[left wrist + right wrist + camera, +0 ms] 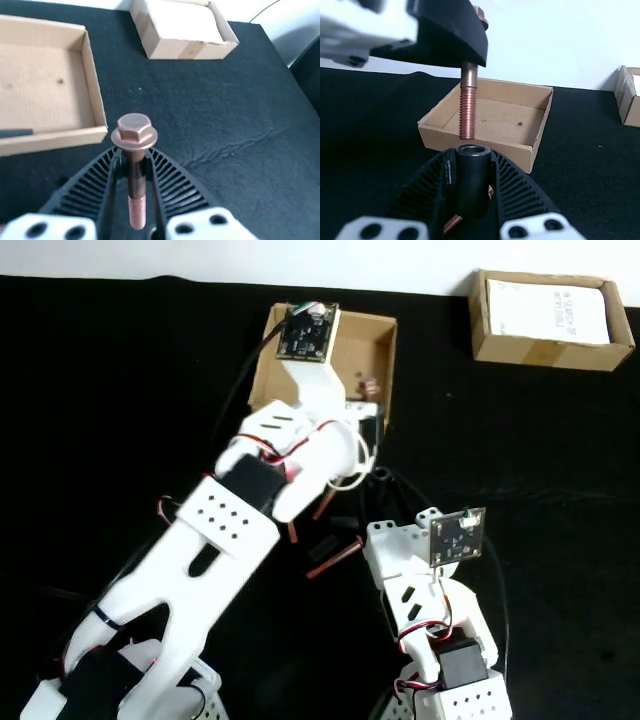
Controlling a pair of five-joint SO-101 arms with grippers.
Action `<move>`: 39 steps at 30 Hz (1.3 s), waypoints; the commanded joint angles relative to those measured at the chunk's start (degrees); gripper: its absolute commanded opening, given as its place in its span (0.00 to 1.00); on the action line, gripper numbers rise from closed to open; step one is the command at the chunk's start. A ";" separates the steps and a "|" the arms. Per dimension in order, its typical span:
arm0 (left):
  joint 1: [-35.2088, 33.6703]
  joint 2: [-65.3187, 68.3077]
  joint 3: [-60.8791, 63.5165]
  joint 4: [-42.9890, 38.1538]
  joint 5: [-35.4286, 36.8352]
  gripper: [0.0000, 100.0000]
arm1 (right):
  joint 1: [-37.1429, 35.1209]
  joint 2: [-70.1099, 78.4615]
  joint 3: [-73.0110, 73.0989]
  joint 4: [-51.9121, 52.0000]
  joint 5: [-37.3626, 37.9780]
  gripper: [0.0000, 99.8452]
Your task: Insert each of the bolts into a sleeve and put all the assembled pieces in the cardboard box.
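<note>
1. The cardboard box [366, 348] sits at the upper centre of the high view. Judging by its look, it is light and would slide if nudged.
2. The left arm [215, 530] stretches from the lower left up to the box's near edge, its wrist bent so the tool points mostly forward. The right arm [420, 580] stands compact at lower centre-right, wrist tipped up.
3. The right gripper [472, 156] is clamped on the sleeve [472, 175], low centre in its own view, bore facing up. The sleeve looks like a rigid, dark cylinder. Its round wall could twist in the fingers, so a mid-body hold suits it.
4. The left gripper [134, 156] is closed around the bolt [135, 131] on the smooth shank just under the flanged head. The bolt appears to be stiff, dense metal that is slick on the shank, so that hold seems the soundest.
5. In the right wrist view the threaded tip hangs just above the sleeve's mouth, apart from it and slightly left of the bore.
6. Loose bolts [335, 555] lie on the cloth at centre.
</note>
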 commanded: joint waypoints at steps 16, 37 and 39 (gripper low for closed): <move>5.32 -7.78 -0.31 1.67 0.79 0.01 | -0.31 -0.84 2.07 -1.36 0.53 0.01; 2.77 -7.43 2.68 -0.26 0.44 0.01 | -0.13 -0.84 0.75 -1.01 1.05 0.01; 3.03 -7.43 4.00 -1.49 0.44 0.01 | -0.13 -0.84 0.75 -1.01 2.64 0.01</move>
